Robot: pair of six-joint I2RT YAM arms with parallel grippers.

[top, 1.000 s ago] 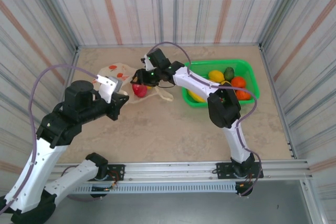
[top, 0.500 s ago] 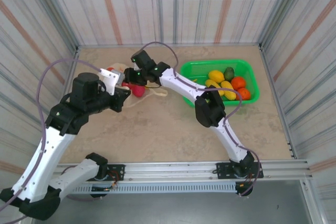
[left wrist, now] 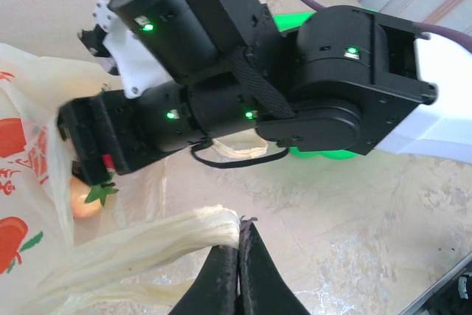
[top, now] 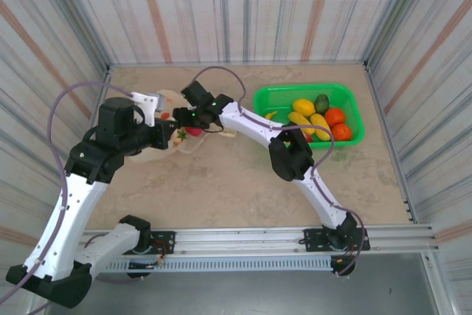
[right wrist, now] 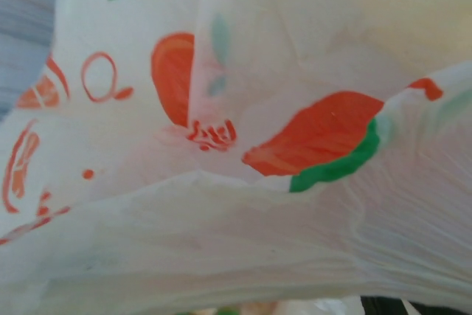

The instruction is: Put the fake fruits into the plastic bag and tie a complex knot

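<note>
— While you have the cameras up, what goes down as entry one?

— Entry one: thin, translucent pale-yellow plastic bag [left wrist: 29,108], crinkly film printed with red-orange fruit shapes and green leaves. It lies on the left side of the beige, stone-patterned table [top: 236,182].

— Entry two?

— One loop handle [left wrist: 140,237] of that bag, twisted into a pale, rope-like cord. My left gripper [left wrist: 240,252] has its slim black fingers pressed together on the end of the cord.

— And your other hand?

— Right gripper [top: 180,117]: boxy matte-black housing with small green lights, at the bag's mouth, just beside the left one. Through its wrist camera I get wrinkled film, close and blurred. Whether those fingers are spread or closed, I cannot tell.

— Fruit count?

— Glossy red plastic strawberry [top: 193,131] with a green leaf cap, just below the right gripper at the bag's opening. I cannot tell whether it sits inside the film or beside it. Other pieces lie in the bright green rectangular plastic basket [top: 274,101], well apart to the right: oval yellow mango [top: 303,106], dark green avocado [top: 321,102], curved yellow banana [top: 320,126], and round oranges [top: 335,115], all smooth and shiny, packed touching one another.
</note>
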